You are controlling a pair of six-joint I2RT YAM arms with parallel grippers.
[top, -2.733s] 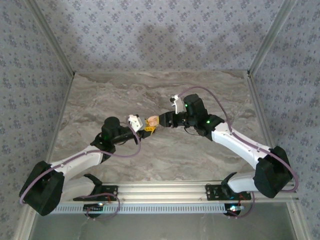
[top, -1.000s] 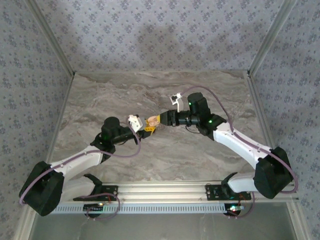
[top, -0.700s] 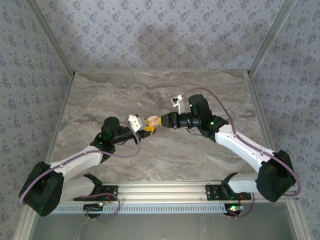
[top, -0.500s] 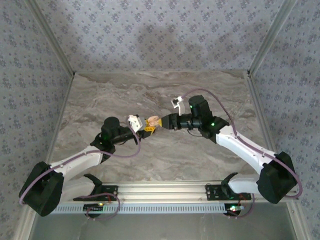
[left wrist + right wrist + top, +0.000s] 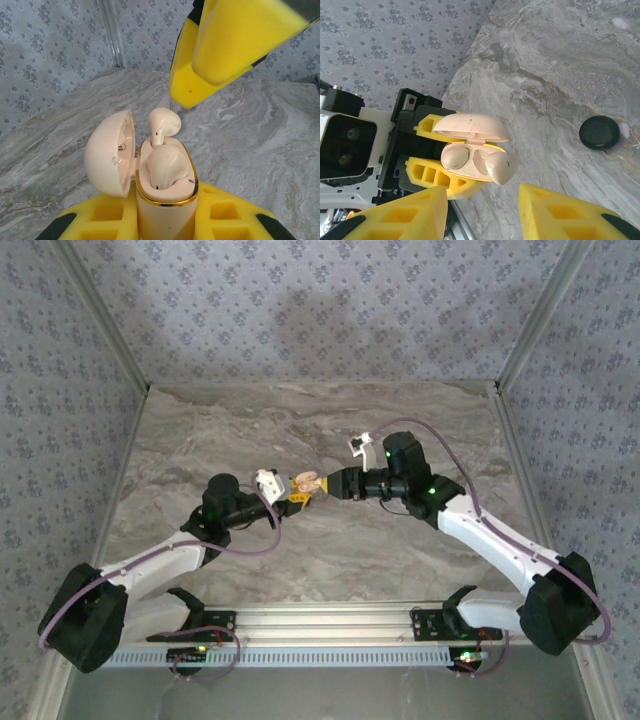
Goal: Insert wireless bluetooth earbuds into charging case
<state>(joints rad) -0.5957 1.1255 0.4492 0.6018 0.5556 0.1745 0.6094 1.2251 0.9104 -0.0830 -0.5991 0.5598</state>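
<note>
Charging case (image 5: pixel 165 215) sat clamped in left jaws; right jaws gaped empty beside the half-seated earbud (image 5: pixel 163 123).

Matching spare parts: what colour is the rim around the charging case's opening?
Gold, on the pale pink charging case; clearest in the left wrist view.

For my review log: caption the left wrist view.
Left gripper clamps the open charging case; one earbud seated, the other sticking up.
</note>
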